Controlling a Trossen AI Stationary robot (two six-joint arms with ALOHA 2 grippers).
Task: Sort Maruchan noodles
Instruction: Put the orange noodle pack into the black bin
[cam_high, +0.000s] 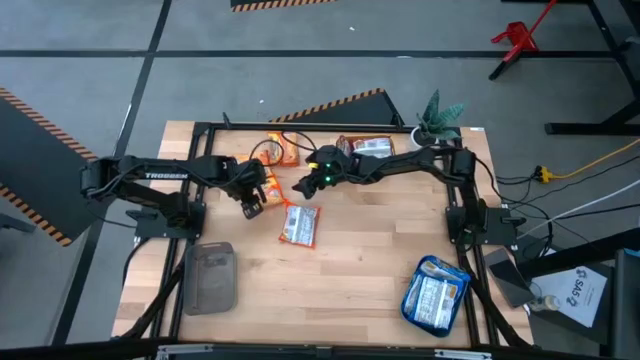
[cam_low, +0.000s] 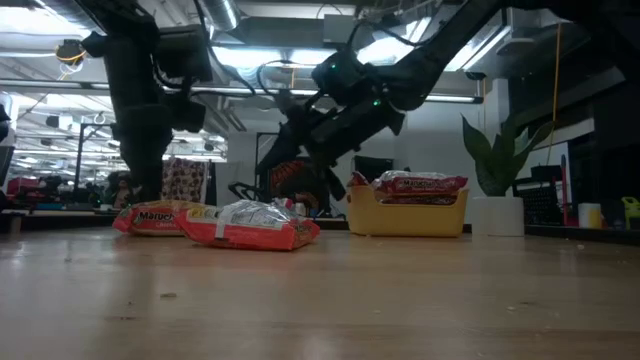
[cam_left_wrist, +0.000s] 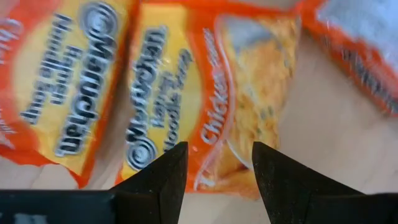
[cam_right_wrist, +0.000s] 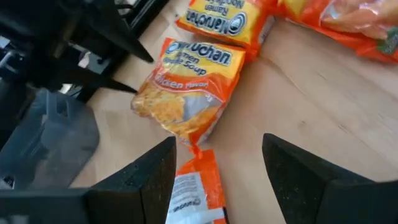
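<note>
Packets' place: the Maruchan noodles, flat crinkly plastic packets, lie in a cluster at the table's twelve o'clock side. An orange chicken packet (cam_left_wrist: 205, 99) sits under the left gripper, a second orange packet (cam_left_wrist: 59, 81) touching it at its side, and a red-and-white packet (cam_high: 299, 225) lies toward six o'clock of them. More rest in the yellow bowl (cam_low: 406, 212).
Sorted so far: blue-and-white packets (cam_high: 436, 293) fill a tray at five o'clock; the grey tray (cam_high: 211, 276) at seven o'clock looks bare.
Handling: likely light, soft and slippery, with brittle noodles inside; a pinch across a short edge or the sealed seam seems safest.
Left gripper (cam_left_wrist: 214, 163): jaws parted, hovering above the chicken packet, grasping nothing.
Right gripper (cam_right_wrist: 214, 168): jaws partly open and empty, over the red-and-white packet's end.
</note>
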